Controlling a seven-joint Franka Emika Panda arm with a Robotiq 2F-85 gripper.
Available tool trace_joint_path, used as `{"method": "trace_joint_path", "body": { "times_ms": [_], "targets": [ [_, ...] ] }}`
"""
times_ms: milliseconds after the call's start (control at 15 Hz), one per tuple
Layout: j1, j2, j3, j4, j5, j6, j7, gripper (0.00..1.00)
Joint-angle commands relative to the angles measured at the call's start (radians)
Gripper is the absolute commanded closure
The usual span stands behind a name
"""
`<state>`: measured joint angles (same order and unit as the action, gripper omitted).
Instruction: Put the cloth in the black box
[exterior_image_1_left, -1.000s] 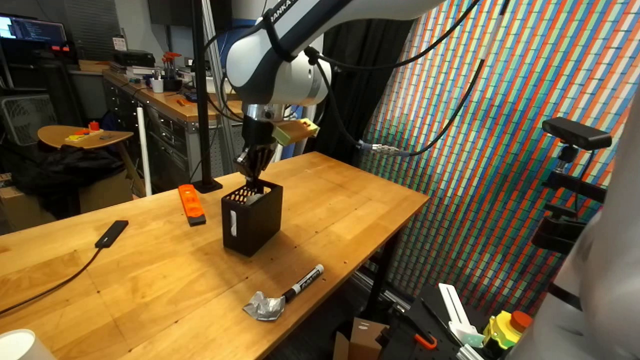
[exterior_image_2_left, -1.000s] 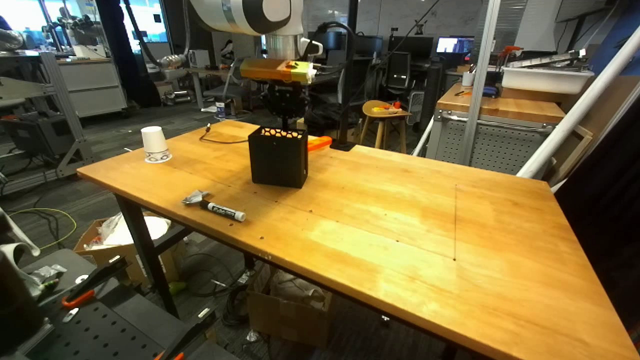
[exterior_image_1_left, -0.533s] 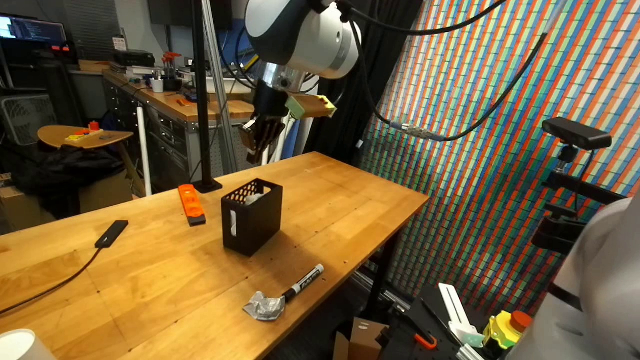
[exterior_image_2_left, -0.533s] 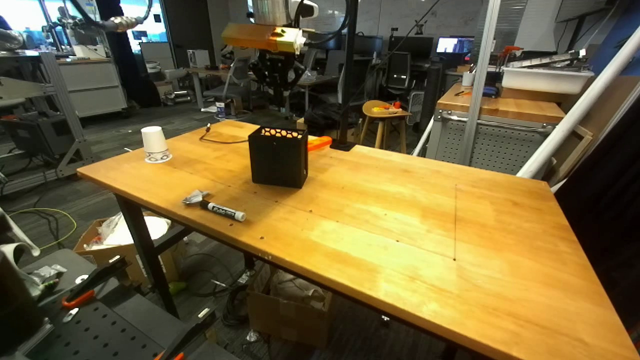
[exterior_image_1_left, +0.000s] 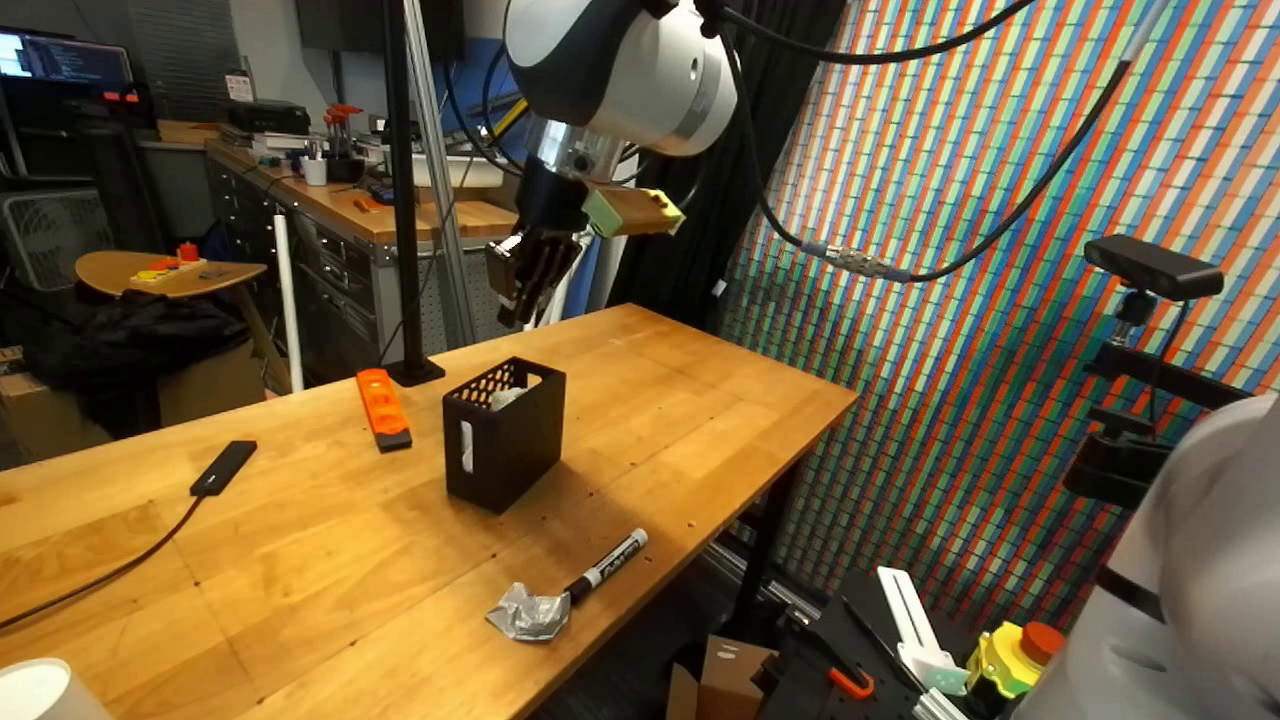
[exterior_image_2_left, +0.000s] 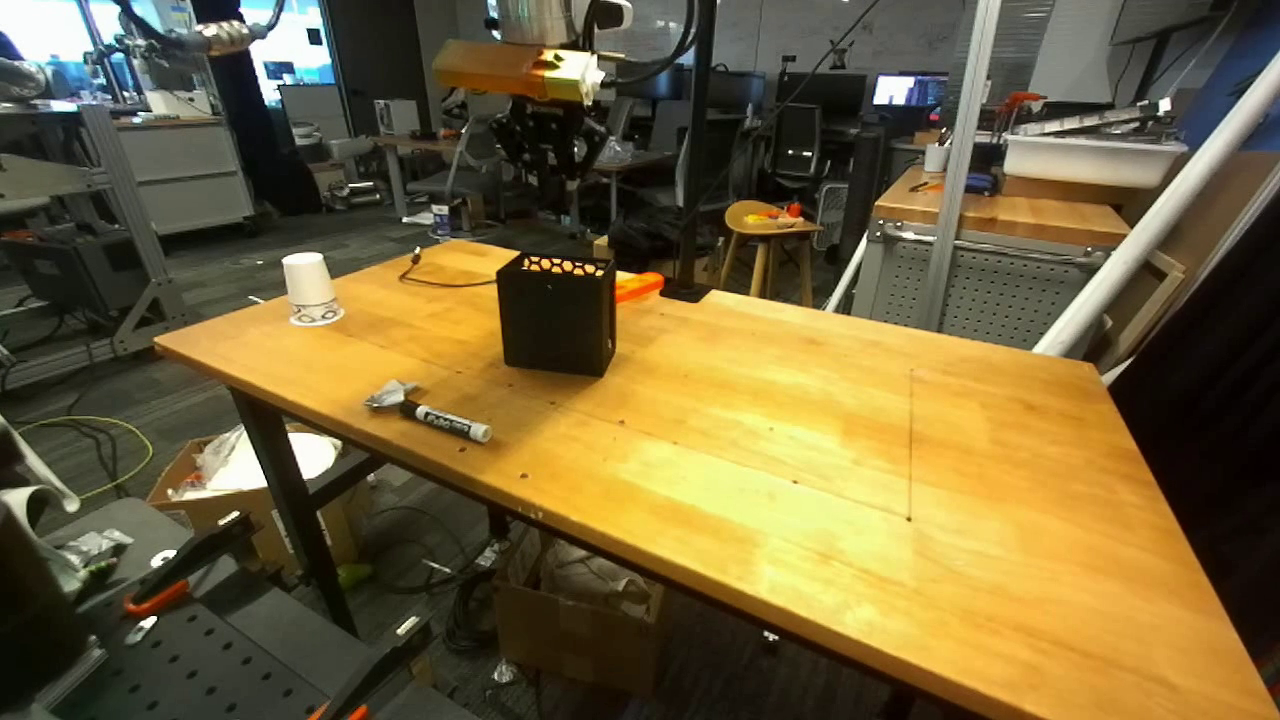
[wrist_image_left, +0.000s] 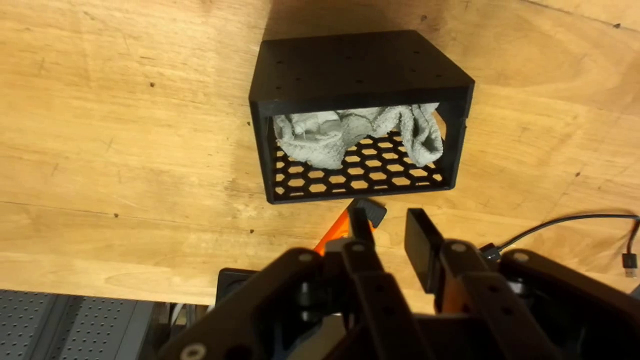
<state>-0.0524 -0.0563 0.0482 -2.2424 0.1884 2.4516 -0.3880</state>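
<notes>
One bench (exterior_image_2_left: 800, 400) carries what I work among, and both exterior views show it. One dark post (exterior_image_1_left: 402, 200) stands at its edge on a flat black foot. Below the bench, in an exterior view, I see a cardboard box (exterior_image_2_left: 575, 645) with pale crumpled material (exterior_image_2_left: 592, 578) in it.

I have one claw (wrist_image_left: 388, 220); it hangs higher than the black box (exterior_image_2_left: 555, 320) and clear of it, its two fingers standing apart, with bench wood visible through the gap.

There is one black box, upright on the bench, its top uncovered and one broad side a honeycomb mesh. Inside it lies the one cloth (wrist_image_left: 315, 145), off-white and bunched, along the solid wall across from the mesh. How far down it reaches I cannot tell.

Near the mesh side lies one orange tool (exterior_image_1_left: 380, 405) with a black end; my claw covers part of it in the wrist view. One paper cup (exterior_image_2_left: 308, 285) stands upside down, well apart from the box. One marker (exterior_image_2_left: 450, 422) lies on the solid side, its black end touching one crumpled silver piece (exterior_image_2_left: 390, 396). One small black adapter (exterior_image_1_left: 224, 468) trails a thin cable (exterior_image_1_left: 130, 563).
</notes>
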Motion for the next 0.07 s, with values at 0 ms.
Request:
{"method": "trace_joint_path", "body": {
  "times_ms": [0],
  "targets": [
    [0.025,0.000,-0.024,0.001,-0.004,0.000,0.004,0.73]
  ]
}}
